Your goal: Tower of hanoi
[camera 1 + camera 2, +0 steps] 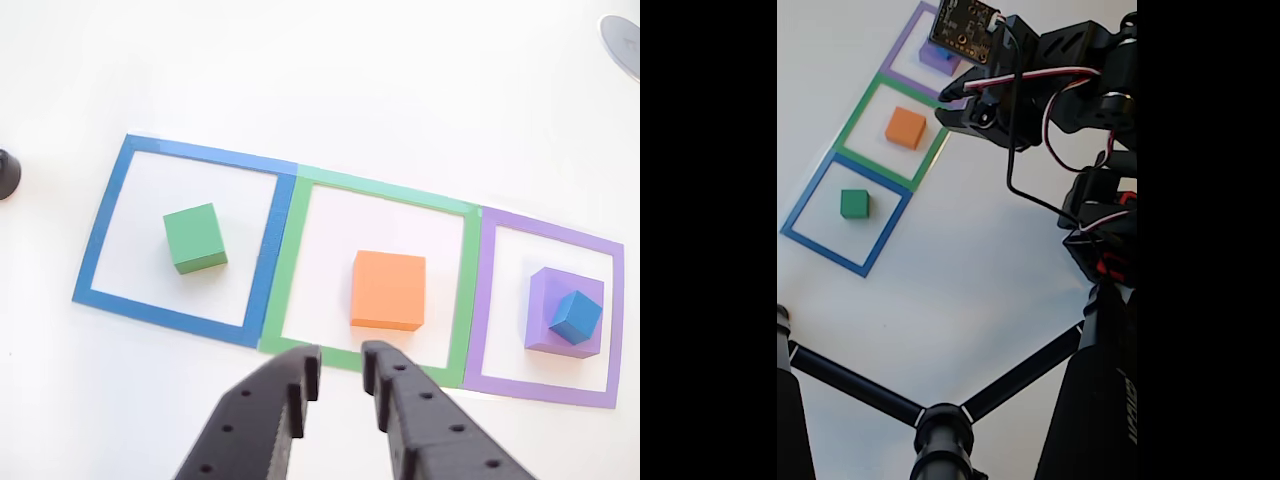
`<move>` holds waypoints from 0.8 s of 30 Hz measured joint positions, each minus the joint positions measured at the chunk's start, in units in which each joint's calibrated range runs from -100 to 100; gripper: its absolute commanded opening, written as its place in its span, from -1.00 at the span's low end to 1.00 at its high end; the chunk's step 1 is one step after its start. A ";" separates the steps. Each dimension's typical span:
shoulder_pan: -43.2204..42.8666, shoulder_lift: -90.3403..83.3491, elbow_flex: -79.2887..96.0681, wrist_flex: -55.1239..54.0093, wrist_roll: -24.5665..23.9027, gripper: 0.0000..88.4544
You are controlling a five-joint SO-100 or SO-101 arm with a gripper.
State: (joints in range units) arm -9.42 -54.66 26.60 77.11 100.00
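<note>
Other view, near edge, 6 o'clock: black plastic gripper, two blunt fingers with a row of small screw holes along each, matte and faintly layered like printed parts. Tips stand slightly apart with bare table between them; nothing held. They hover at the near border of the green tape square.

White table, smooth, glossy in places, brightly lit.

Past the tips, at 12 o'clock from them: orange block, flat-topped square slab, matte, sitting inside the green outline, clear of the tape on all sides.

At 10 o'clock from the gripper: green block, near-cubic, matte, sharp edges, roughly centred in the blue tape square.

At 2 o'clock: purple block, low and wide, inside the purple tape square. Blue cube rests on top of it, turned cornerwise to the slab beneath, toward its right-hand side.

The three tape outlines run edge to edge in a row, flat, slightly uneven strips.

Far left edge, 9 o'clock: a small dark rounded object, unclear. Far corner, 1 o'clock: a grey disc, partly cut off.

Fixed view: arm black, with red and white wires looped along it, reaching over the purple and green outlines; black tubular struts in the foreground.
</note>
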 measured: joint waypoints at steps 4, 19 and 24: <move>-5.03 -0.17 -4.16 4.59 0.00 -1.00; -12.87 -0.76 11.60 -8.63 -0.54 -0.38; -13.93 0.42 31.34 -32.97 -0.54 -0.31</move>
State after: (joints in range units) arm -23.35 -54.24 57.95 44.14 99.46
